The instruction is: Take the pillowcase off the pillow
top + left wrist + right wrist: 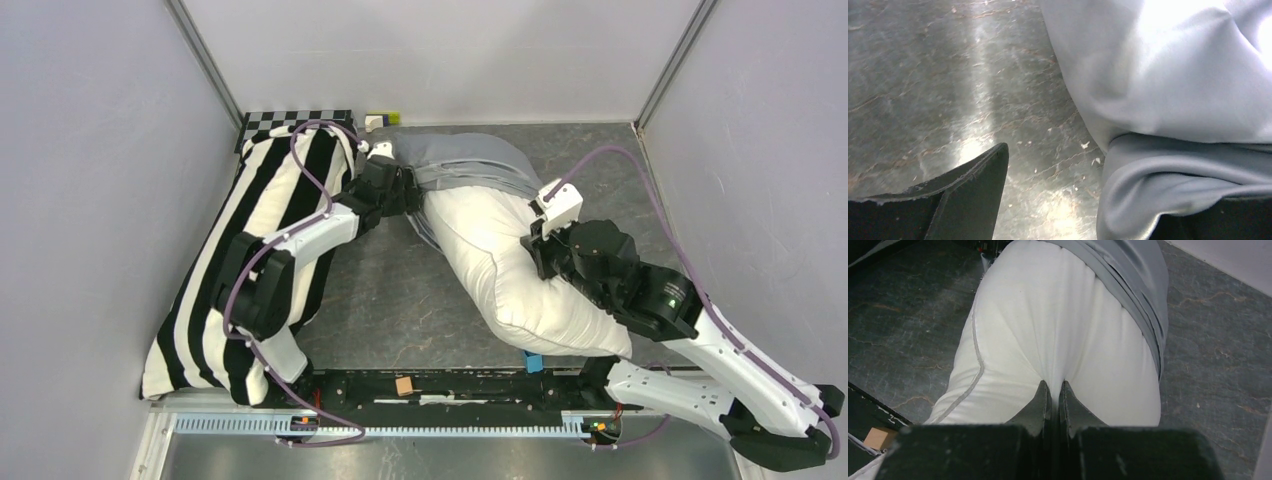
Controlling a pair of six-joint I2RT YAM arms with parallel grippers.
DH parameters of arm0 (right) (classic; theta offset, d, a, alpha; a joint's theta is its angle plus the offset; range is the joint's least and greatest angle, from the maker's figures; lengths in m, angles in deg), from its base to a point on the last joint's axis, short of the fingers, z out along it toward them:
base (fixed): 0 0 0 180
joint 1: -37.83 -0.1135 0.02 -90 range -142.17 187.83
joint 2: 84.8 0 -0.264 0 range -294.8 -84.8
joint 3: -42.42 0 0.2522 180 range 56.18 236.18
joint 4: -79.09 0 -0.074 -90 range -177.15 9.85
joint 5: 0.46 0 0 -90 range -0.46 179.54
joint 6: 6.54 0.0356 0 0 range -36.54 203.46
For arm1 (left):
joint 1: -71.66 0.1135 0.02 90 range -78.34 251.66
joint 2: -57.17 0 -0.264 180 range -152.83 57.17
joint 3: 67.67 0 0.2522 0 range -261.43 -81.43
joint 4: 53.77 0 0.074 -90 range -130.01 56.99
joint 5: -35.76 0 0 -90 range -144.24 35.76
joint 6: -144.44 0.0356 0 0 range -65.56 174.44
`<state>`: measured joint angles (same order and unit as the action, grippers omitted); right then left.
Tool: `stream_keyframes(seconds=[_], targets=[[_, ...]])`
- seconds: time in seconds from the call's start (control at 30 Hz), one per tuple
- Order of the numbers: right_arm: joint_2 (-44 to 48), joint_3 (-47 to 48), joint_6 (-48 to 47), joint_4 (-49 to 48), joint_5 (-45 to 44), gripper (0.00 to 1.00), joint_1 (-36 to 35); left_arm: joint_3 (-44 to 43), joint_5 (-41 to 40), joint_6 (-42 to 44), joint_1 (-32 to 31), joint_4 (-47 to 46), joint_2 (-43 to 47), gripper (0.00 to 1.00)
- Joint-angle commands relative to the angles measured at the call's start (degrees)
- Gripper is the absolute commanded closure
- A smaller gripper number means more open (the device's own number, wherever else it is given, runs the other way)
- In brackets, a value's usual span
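The white pillow (510,270) lies diagonally across the middle of the table. Its far end sits inside the light blue-grey pillowcase (470,160), which is bunched up there. My right gripper (533,248) is shut on a pinch of the pillow's white fabric (1048,330), with the fingertips (1043,390) squeezed together on a fold. My left gripper (412,192) is at the pillowcase's left edge, low over the table, and open. In the left wrist view one finger (973,195) stands bare over the tabletop. A fold of pillowcase (1168,185) drapes over the other finger.
A long black-and-white striped pillow (250,240) lies along the left wall under my left arm. A checkerboard (295,120) and a small yellow-green object (381,120) sit at the back. A brown block (404,385) and a blue piece (533,362) rest by the near rail. Walls enclose three sides.
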<state>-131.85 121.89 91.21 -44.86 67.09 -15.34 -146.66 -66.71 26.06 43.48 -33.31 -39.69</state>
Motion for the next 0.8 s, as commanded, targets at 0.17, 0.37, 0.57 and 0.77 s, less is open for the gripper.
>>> stream_keyframes(seconds=[0.17, 0.37, 0.57, 0.77], targets=[[1.45, 2.77, -1.12, -5.76, -2.43, 1.0, 0.01, -2.32, 5.16, 2.14, 2.71, 0.47, 0.58, 0.12], [-5.74, -1.15, -1.79, -15.08, 1.5, 1.0, -0.01, -0.73, 10.27, 1.72, -2.49, 10.43, 9.47, 0.02], [-11.9, -6.3, -1.09, -25.42, 5.39, 1.0, -0.01, 3.89, 16.65, -1.91, -3.27, 15.51, 22.22, 0.0], [-16.67, -7.95, 0.34, -32.3, 12.32, 1.0, -0.06, 7.69, 24.11, -6.48, -5.43, 17.9, 31.96, 0.0]])
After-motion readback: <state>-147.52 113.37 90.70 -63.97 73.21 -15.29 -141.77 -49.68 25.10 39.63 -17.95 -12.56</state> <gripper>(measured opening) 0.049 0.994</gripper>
